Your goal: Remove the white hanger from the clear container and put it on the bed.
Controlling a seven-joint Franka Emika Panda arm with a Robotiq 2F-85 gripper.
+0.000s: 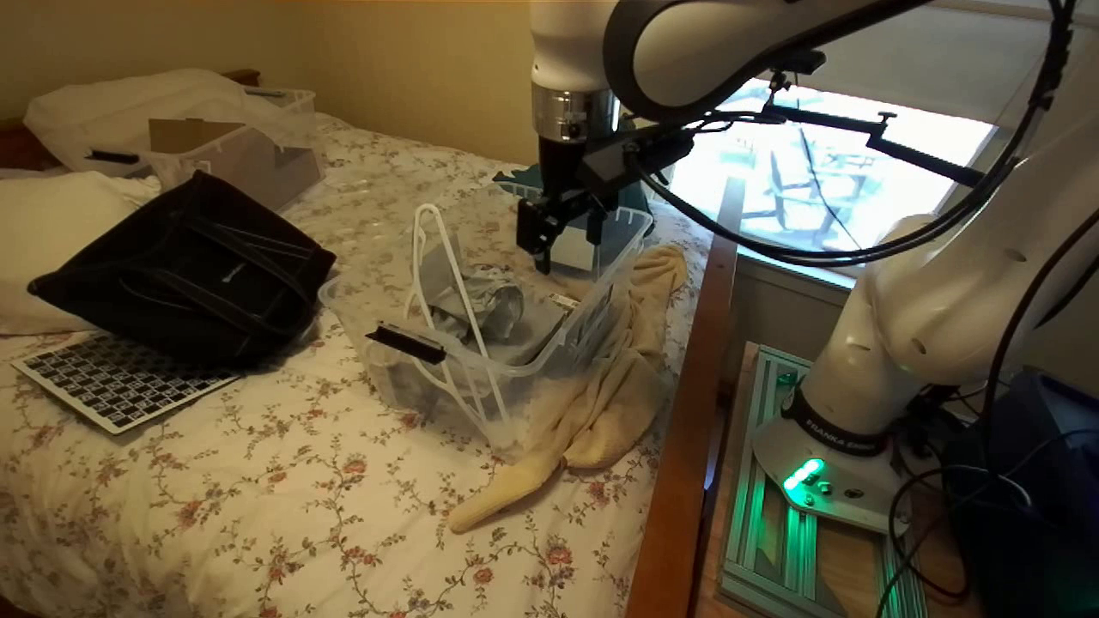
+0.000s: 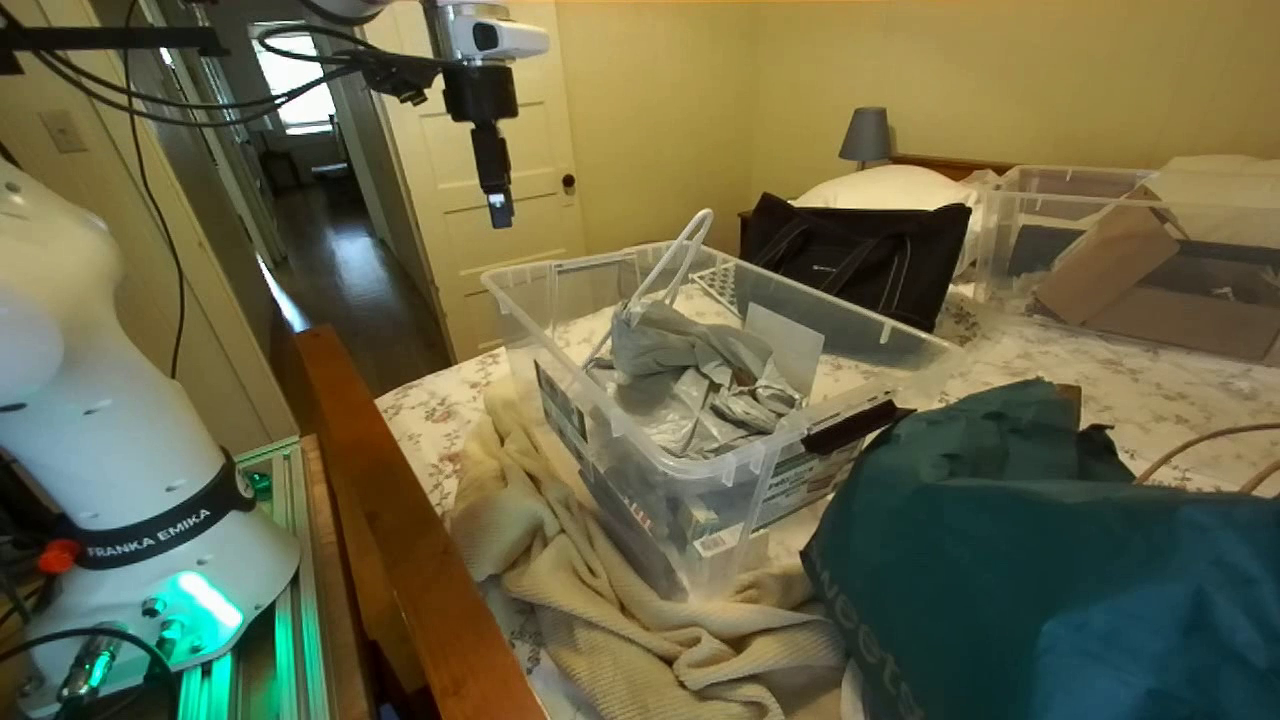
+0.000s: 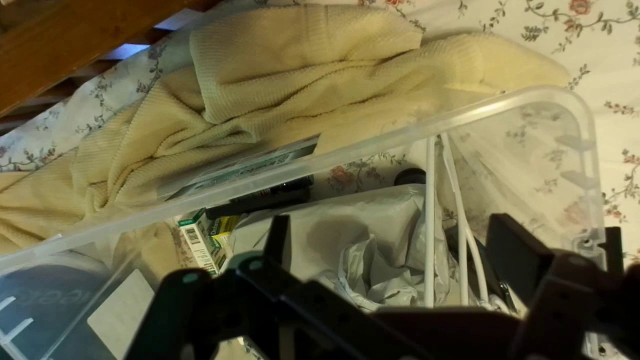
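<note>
A flowered bed [image 1: 283,506] before a yellow wall [image 1: 421,73], a bright window [image 1: 936,142] at right.

White pillow [image 1: 51,249], black bag [image 1: 185,266] over a checkered board [image 1: 112,382], plastic bin [image 1: 258,167] holding cardboard [image 1: 193,135], then the clear container [image 1: 391,379]. Inside it the white hanger [image 1: 465,300] stands tilted, its rounded end above the rim, beside a crumpled gray bag [image 1: 495,306]. Above hangs the gripper [image 1: 568,249], fingers [image 3: 517,247] wide apart in the wrist view; a cream cloth [image 1: 614,386] lies along the container's right side.
</note>
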